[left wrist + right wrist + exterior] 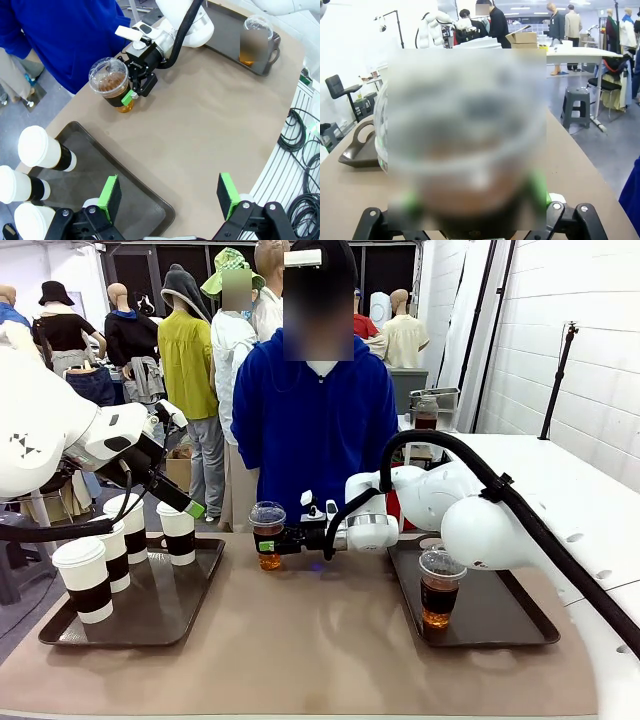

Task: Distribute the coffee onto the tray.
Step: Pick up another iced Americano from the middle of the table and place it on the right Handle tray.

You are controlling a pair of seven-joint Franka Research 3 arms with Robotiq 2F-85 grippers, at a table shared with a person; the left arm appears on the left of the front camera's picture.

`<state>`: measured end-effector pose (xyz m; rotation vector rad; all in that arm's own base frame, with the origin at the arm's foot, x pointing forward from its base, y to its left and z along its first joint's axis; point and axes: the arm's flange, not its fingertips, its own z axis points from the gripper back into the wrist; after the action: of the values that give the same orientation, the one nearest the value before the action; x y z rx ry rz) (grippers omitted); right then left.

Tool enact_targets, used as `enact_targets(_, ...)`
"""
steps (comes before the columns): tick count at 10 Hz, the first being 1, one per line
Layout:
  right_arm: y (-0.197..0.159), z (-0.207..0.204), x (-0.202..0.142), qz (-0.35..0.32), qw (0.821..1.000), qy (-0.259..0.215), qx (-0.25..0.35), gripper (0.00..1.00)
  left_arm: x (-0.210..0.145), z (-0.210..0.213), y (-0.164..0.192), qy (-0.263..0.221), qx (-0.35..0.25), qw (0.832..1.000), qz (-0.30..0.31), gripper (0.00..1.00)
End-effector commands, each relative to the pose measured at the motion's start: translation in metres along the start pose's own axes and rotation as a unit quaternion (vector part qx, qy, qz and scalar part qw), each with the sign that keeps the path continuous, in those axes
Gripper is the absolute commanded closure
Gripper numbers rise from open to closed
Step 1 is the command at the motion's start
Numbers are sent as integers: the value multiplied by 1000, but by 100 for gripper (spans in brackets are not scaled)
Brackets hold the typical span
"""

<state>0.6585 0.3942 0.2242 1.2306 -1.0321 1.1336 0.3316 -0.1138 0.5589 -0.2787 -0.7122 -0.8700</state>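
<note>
My right gripper [285, 538] reaches across the middle of the table [330, 640], level with an iced coffee cup [267, 533] that stands on the table between the two trays, near the far edge by the person in blue [315, 410]. In the left wrist view my right fingers [128, 97] sit on either side of the cup [111, 82], one green pad against its lower wall; the right wrist view has the cup blurred right in front of my fingers, so I cannot tell whether they clamp it or just bracket it.

My left gripper [170, 195] hangs above the near right corner of the left tray [135, 200], fingers wide apart, nothing between them. In the front view it is raised over the left tray [60, 630], just beside the far white cup.

Four white lidded paper cups with dark sleeves stand on the left tray: one near left [82, 578], one behind it [110, 552], one farther back [128, 525], one far right [178, 532].

The second iced coffee cup [440, 587] stands on the right tray [510, 625], near its left side, well apart from both grippers.
</note>
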Motion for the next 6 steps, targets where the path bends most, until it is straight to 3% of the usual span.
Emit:
enact_targets(1, -6, 0, 4, -15, 1000, -2, 10, 20, -1, 1, 1, -2, -2, 1000, 2, 0)
enact_targets(6, -4, 6, 16, -6, 1000, -7, 17, 20, -1, 1, 1, -2, -2, 1000, 2, 0)
